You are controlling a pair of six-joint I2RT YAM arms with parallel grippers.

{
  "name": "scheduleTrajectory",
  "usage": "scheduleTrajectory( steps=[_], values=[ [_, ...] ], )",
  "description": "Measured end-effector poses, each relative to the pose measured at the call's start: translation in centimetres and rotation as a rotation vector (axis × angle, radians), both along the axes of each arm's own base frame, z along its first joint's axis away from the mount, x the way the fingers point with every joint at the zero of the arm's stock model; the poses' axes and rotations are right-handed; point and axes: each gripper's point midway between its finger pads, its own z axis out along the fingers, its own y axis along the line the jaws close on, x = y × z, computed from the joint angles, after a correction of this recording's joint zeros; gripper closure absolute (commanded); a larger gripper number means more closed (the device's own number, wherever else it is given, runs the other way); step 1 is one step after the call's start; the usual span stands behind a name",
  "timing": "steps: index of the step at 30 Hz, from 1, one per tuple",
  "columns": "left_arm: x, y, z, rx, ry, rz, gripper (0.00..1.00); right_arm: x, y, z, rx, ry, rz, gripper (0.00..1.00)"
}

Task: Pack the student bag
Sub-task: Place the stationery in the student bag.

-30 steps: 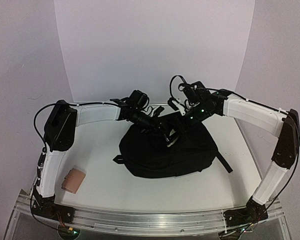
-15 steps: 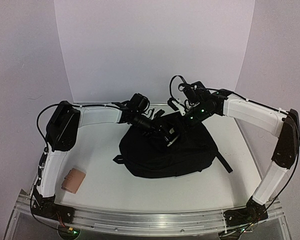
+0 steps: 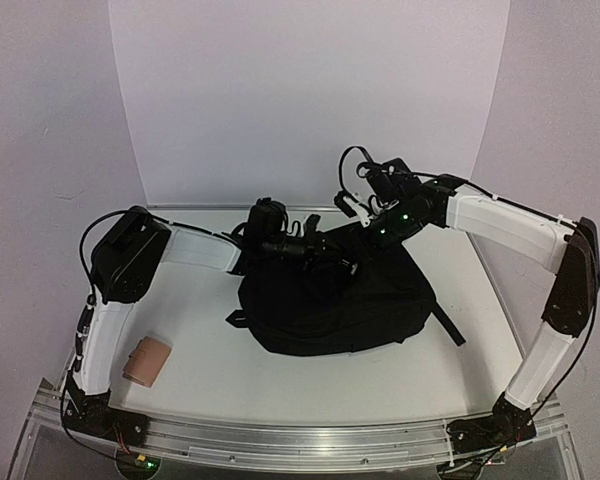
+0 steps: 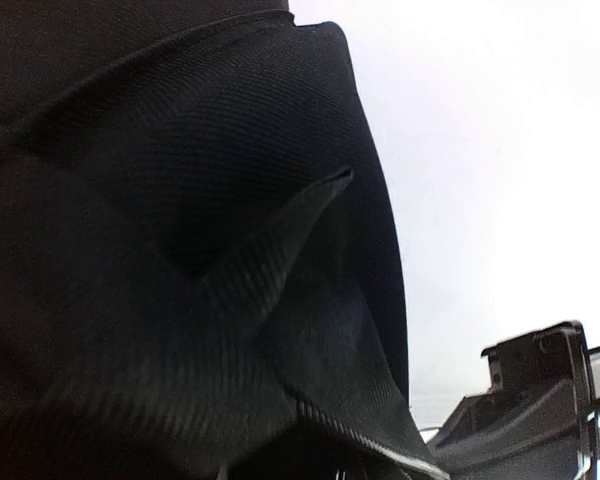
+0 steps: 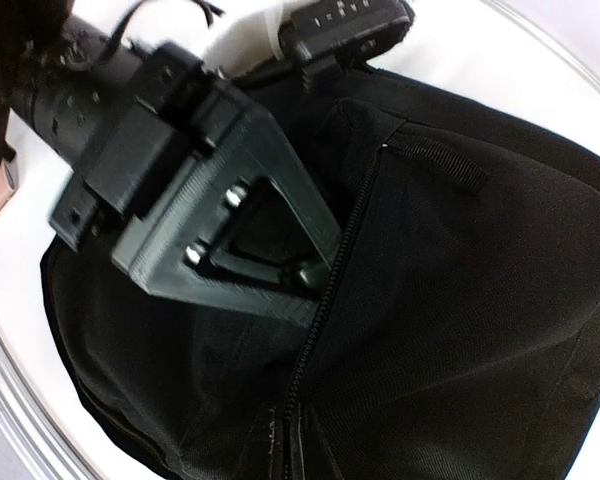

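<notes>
Top external view: the student bag, large, black and soft, is seen lying on the white table, directly beneath both pincers. The left pincer is pushed into the bag's open mouth. The right pincer is set at the rim of that mouth, just beside the left one. A small tan item is left well apart from the left pincer, back toward that arm's base.

The right pincer's jaws are pressed together; whether a fold of the rim is pinched between them cannot be told. The left pincer's jaws are buried in cloth, so it cannot be told whether they are apart or together.

Trouble is judged likely if the left pincer is drawn out carelessly. Loose lining could be snagged and dragged out with it, or the limp mouth could be let fall shut around it.

Only the right wrist view shows the zip, parted right beside the left pincer's body. The left wrist view is mostly filled with black weave, with one finger at its lower corner. The tan item is shown by the top view and the right wrist view.
</notes>
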Motion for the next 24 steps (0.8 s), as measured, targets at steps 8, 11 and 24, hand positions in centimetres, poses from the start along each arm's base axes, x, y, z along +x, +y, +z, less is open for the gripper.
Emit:
scheduleTrajectory(
  steps=[8, 11, 24],
  values=[
    [-0.4, -3.8, -2.2, -0.036, 0.014, 0.069, 0.74, 0.8, -0.3, 0.1, 0.003, 0.019, -0.055, 1.0],
    [-0.7, -4.2, -2.2, -0.043, 0.009, 0.076, 0.57, 0.9, -0.4, -0.1, 0.004, 0.03, -0.065, 1.0],
    [-4.0, -0.4, -1.5, 0.13, -0.116, 0.102, 0.57, 0.9, -0.5, -0.2, 0.026, 0.055, -0.068, 1.0]
  ],
)
